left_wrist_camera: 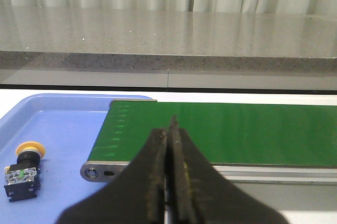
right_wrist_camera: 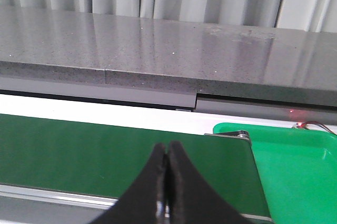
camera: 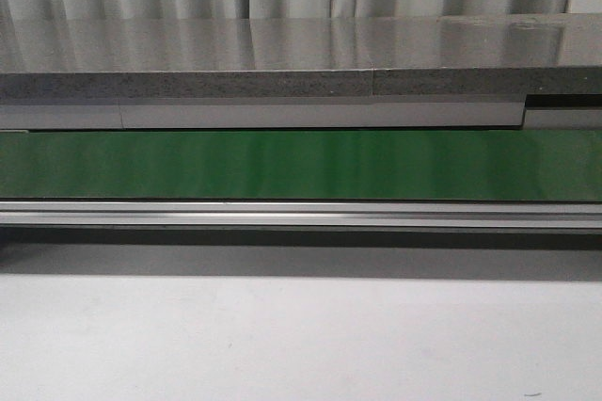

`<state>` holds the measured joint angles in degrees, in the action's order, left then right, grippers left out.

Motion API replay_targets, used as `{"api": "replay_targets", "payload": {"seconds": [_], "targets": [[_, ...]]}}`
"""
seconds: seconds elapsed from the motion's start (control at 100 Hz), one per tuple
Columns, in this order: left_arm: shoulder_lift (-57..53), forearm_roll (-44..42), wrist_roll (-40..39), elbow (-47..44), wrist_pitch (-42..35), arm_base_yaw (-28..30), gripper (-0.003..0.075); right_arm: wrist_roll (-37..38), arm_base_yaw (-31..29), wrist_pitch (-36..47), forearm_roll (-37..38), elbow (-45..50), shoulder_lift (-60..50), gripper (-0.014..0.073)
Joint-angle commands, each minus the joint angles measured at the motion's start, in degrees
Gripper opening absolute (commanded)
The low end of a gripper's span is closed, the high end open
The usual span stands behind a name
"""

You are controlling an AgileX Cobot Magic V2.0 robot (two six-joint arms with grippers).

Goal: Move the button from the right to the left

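The button (left_wrist_camera: 22,167) lies in the blue tray (left_wrist_camera: 63,124), seen only in the left wrist view, at about eight o'clock from the tip of the left gripper (left_wrist_camera: 169,129). Its yellow cap points away from the camera and the black body lies nearer; it rests on its side on the tray floor, apart from the end of the green conveyor belt (left_wrist_camera: 221,129) and from the gripper.

The left gripper's fingers (left_wrist_camera: 156,155) are clenched together with nothing between them, hanging over the near edge of the belt. The right gripper (right_wrist_camera: 167,148) is likewise closed and empty, poised above the belt, with the green tray (right_wrist_camera: 295,166) at about three o'clock of it. No button shows in that tray's visible part or on the belt. The front view shows only the belt, its metal rail (camera: 301,216) and the grey counter (camera: 282,53) behind, with no arm in sight.

My reading: the button already sits on the left side, so this piece appears delivered. If another is to come, the next move calls for the right fingers to open before reaching toward the green tray.
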<state>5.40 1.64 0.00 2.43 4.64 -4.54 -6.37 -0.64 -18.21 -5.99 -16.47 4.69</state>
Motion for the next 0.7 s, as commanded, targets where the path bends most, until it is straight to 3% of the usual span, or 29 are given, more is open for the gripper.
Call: {"api": "replay_targets", "payload": {"seconds": [0.0, 0.15, 0.26, 0.69], "targets": [[-1.7, 0.5, -0.8, -0.5, -5.1, 0.1, -0.0020, 0.0, 0.0, 4.4, -0.2, -1.5, 0.7, -0.0067], [-7.8, 3.8, -0.8, -5.1, -5.0, 1.8, -0.0020, 0.0, 0.0, 4.4, -0.2, -1.5, 0.7, -0.0067], [-7.0, 3.8, -0.6, -4.9, -1.5, 1.9, -0.0020, 0.0, 0.0, 4.4, -0.2, -1.5, 0.7, -0.0067], [-6.9, 3.8, -0.5, -4.9, -1.4, 1.8, -0.0020, 0.0, 0.0, 4.4, -0.2, -1.5, 0.7, -0.0067]]}}
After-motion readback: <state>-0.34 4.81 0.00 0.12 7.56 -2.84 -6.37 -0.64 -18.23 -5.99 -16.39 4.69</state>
